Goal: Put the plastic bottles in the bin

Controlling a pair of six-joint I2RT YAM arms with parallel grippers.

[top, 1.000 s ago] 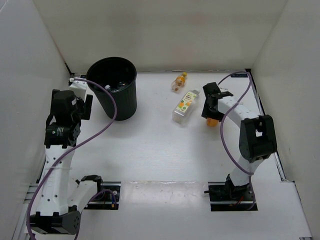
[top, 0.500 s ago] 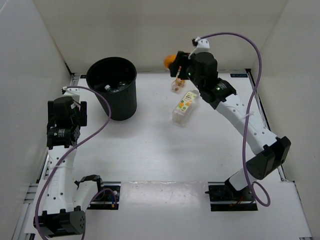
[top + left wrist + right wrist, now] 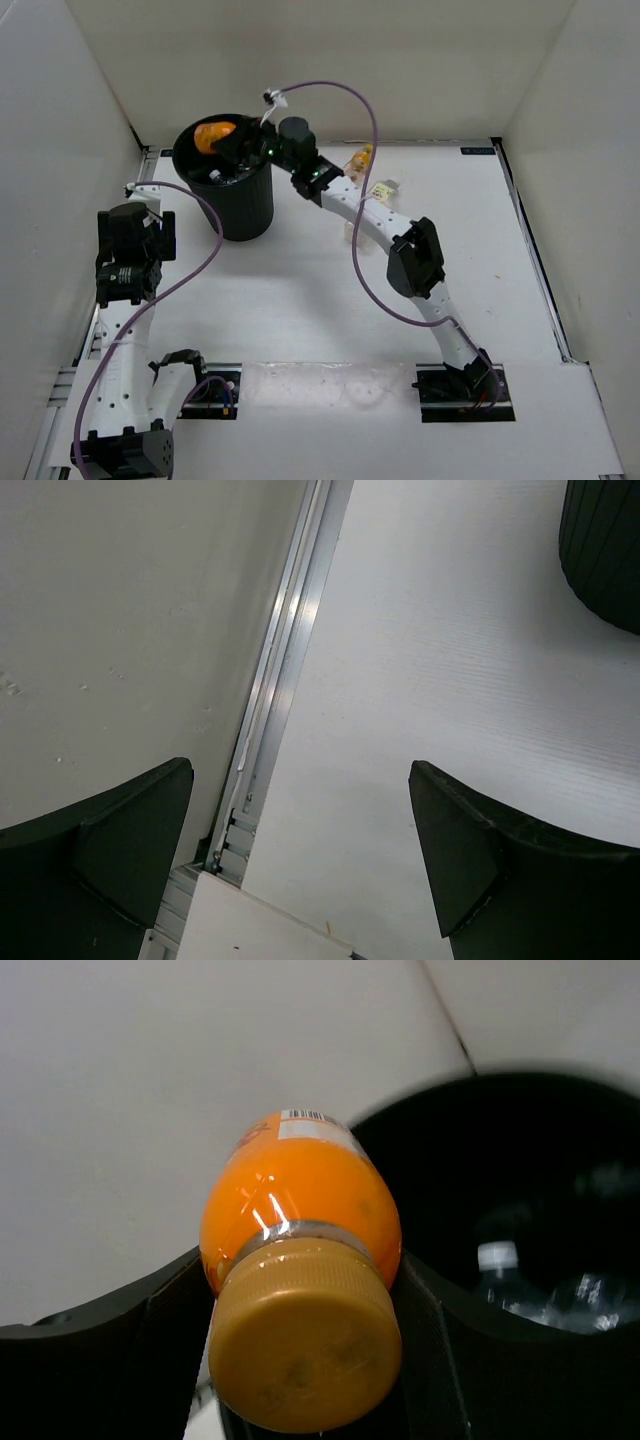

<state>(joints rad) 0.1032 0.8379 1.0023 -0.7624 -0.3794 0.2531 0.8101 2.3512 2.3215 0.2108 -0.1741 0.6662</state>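
My right gripper [image 3: 228, 142] is shut on an orange-liquid bottle [image 3: 213, 134] and holds it over the mouth of the black ribbed bin [image 3: 248, 205] at the back left. In the right wrist view the bottle [image 3: 300, 1210] points cap-first at the camera, above the bin's rim [image 3: 520, 1085]; clear bottles [image 3: 545, 1295] lie inside. A second orange-liquid bottle [image 3: 358, 160] and a white-and-orange labelled bottle [image 3: 378, 192], partly hidden by the right arm, lie on the table right of the bin. My left gripper [image 3: 300, 870] is open and empty near the table's left edge.
White walls enclose the table on three sides. An aluminium rail [image 3: 285, 680] runs along the left edge beside the left gripper. The bin's side [image 3: 605, 550] shows at the top right of the left wrist view. Purple cables loop over both arms.
My right arm has swung left from above the loose bottles, carrying the orange bottle over the bin's mouth. The left arm has barely moved.
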